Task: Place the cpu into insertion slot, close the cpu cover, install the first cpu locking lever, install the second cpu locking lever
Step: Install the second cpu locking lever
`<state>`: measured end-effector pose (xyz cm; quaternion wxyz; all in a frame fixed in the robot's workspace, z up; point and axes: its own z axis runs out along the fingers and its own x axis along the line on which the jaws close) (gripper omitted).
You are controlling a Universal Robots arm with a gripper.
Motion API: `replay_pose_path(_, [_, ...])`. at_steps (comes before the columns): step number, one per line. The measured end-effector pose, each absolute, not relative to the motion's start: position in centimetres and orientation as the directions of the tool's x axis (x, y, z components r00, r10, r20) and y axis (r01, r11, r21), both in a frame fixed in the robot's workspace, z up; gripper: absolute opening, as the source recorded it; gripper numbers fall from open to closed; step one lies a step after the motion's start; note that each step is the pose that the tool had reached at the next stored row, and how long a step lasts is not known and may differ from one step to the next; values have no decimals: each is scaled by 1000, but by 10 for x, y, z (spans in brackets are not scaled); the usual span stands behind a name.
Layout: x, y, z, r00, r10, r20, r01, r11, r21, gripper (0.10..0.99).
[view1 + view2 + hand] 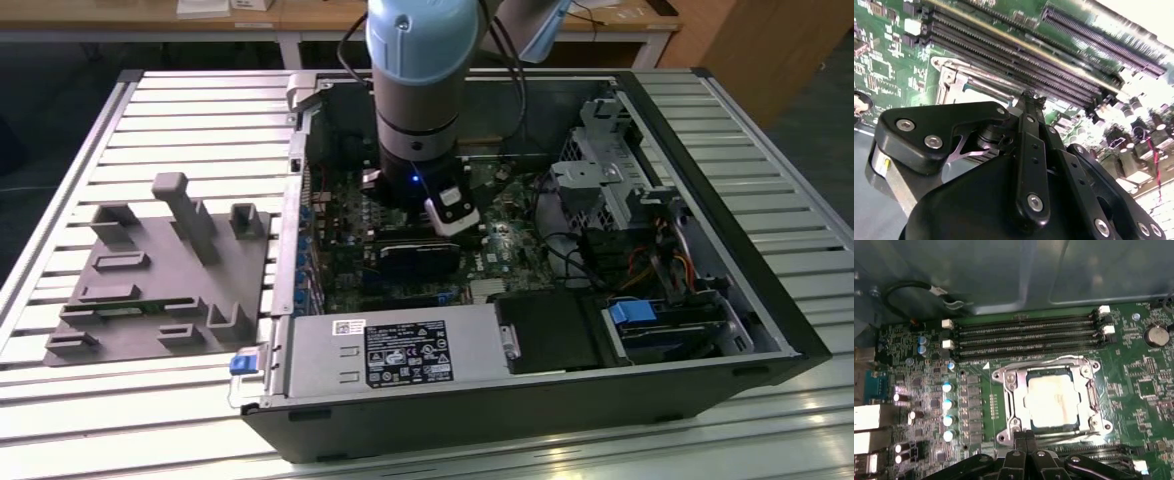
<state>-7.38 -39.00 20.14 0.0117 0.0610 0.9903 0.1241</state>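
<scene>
The cpu point(1053, 401), a small flat square chip with a silvery-tan metal top, lies seated in the insertion slot point(1010, 405), the square socket with a silvery metal rim on the green circuit board point(1134, 385). The cpu cover point(1086, 392), a thin silvery metal frame with a square window, appears to lie down flat around the chip, so the chip's top shows through the window; that suggests placing is done and the cover is closed. A thin wire lever point(1054, 360) runs along the socket's far edge, just beside the long black memory slots point(1024, 335); whether it is hooked down is hard to judge.

The black gripper point(1026, 436) hangs at the socket's near edge, its fingers drawn together to a narrow tip with nothing between them, probably so it can push on a lever rather than grasp. In the second wrist view the gripper point(1029, 97) tip sits right at the socket rim.

In the exterior view the grey-blue robot arm point(420, 90) reaches straight down into the open black computer case point(747, 330), which rests on the slatted metal table point(160, 110).
</scene>
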Motion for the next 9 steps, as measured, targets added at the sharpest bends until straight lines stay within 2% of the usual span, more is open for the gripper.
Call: replay_pose_path(9, [-74, -372, 201, -992, 124, -8, 118, 962, 247, 106])
